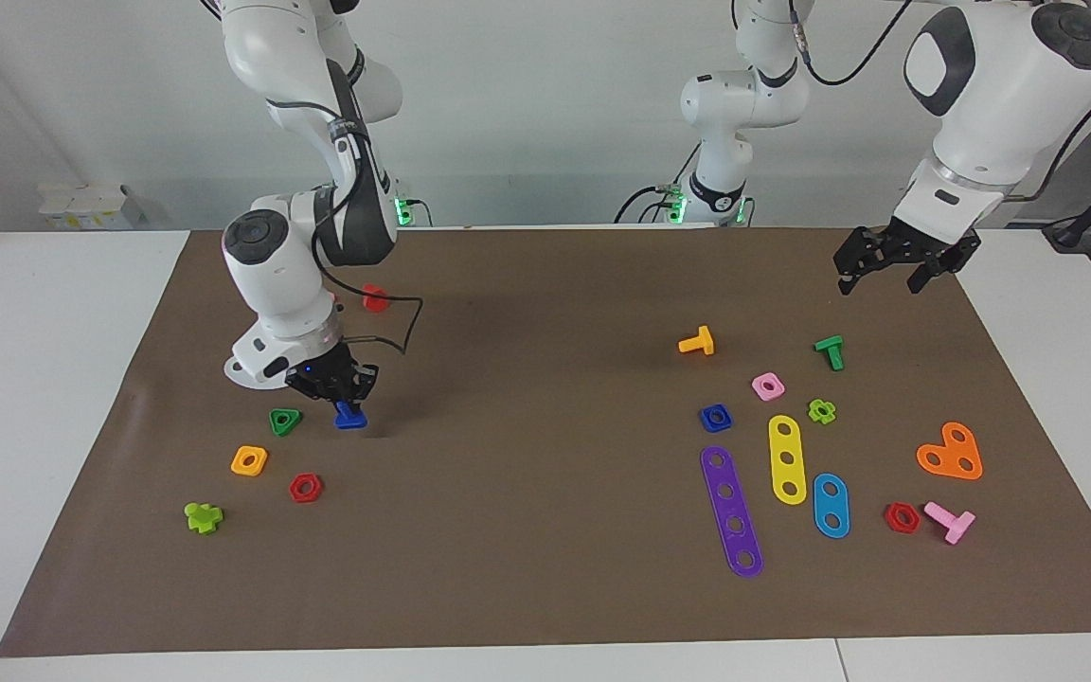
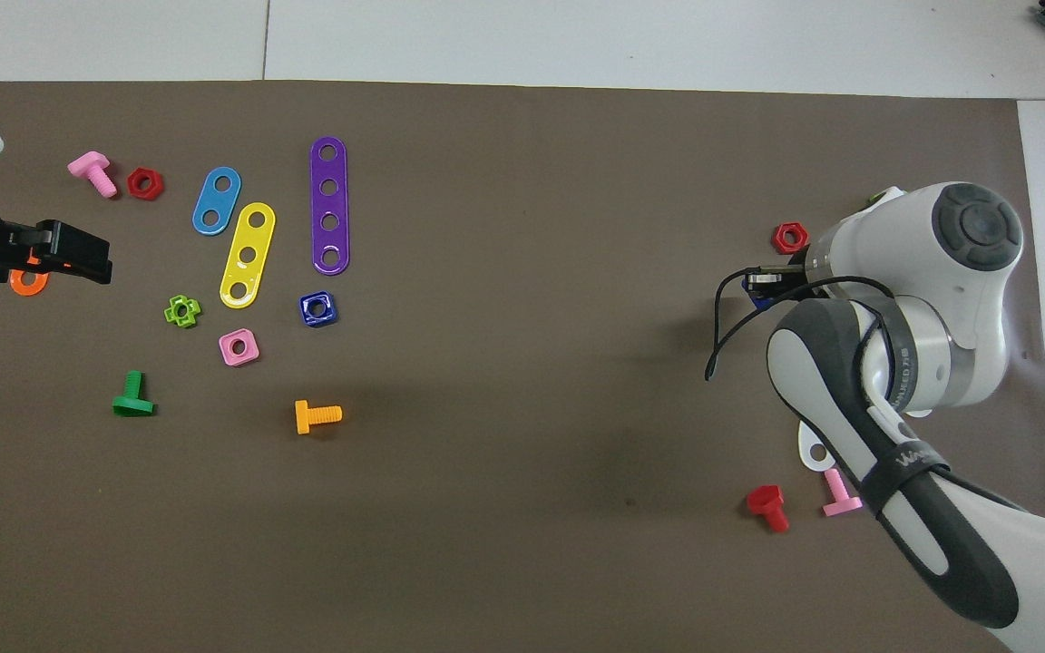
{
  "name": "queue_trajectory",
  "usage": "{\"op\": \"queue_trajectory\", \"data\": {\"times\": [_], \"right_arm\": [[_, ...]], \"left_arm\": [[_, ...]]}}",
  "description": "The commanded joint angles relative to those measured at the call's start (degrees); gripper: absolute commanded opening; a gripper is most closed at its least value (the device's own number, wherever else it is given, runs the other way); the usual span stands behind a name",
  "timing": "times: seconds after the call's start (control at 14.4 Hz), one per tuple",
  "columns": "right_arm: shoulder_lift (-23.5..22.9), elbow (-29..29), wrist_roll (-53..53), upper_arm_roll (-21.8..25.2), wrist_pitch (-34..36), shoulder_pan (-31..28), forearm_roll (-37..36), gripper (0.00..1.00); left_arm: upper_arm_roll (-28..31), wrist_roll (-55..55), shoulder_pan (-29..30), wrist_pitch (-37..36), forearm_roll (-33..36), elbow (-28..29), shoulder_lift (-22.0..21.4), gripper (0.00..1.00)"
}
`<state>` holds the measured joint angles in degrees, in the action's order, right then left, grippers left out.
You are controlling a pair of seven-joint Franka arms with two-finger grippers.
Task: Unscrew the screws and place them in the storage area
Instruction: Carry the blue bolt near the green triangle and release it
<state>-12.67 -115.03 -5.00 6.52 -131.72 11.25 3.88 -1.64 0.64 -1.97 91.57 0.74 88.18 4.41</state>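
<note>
A dark-blue screw (image 1: 350,416) hangs head-down above the brown mat (image 1: 545,313) at the right arm's end of the table. My right gripper (image 1: 344,398) is low over it and shut on its shaft. In the overhead view the right arm covers the gripper, and only a sliver of the blue screw (image 2: 756,297) shows. My left gripper (image 1: 886,275) is open and empty. It waits in the air over the orange heart-shaped plate (image 2: 28,282) at the left arm's end.
Around the right gripper lie a green triangular nut (image 1: 285,421), an orange square nut (image 1: 249,460), a red hex nut (image 1: 305,487), a lime bolt (image 1: 204,516) and a red bolt (image 1: 374,297). The left arm's end holds a blue square nut (image 1: 715,417), other bolts and nuts, and perforated strips (image 1: 731,510).
</note>
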Motion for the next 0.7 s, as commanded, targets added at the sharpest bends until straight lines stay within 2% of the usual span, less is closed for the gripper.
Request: {"op": "queue_trajectory", "data": {"times": [0.0,0.56,0.63], "right_arm": [[2.0,-5.8,6.2,-1.0,-4.1,-3.9,1.7,0.00],[2.3,-7.9,7.0,-1.2,-4.2,-4.2,2.2,0.00],[2.1,-8.0,7.0,-1.2,-4.2,-4.3,2.2,0.31]], "left_arm": [[0.1,0.2,0.0,0.9,0.9,2.5,-2.1,1.00],[0.1,0.2,0.0,0.9,0.9,2.5,-2.1,1.00],[0.1,0.2,0.0,0.9,0.9,2.5,-2.1,1.00]]}}
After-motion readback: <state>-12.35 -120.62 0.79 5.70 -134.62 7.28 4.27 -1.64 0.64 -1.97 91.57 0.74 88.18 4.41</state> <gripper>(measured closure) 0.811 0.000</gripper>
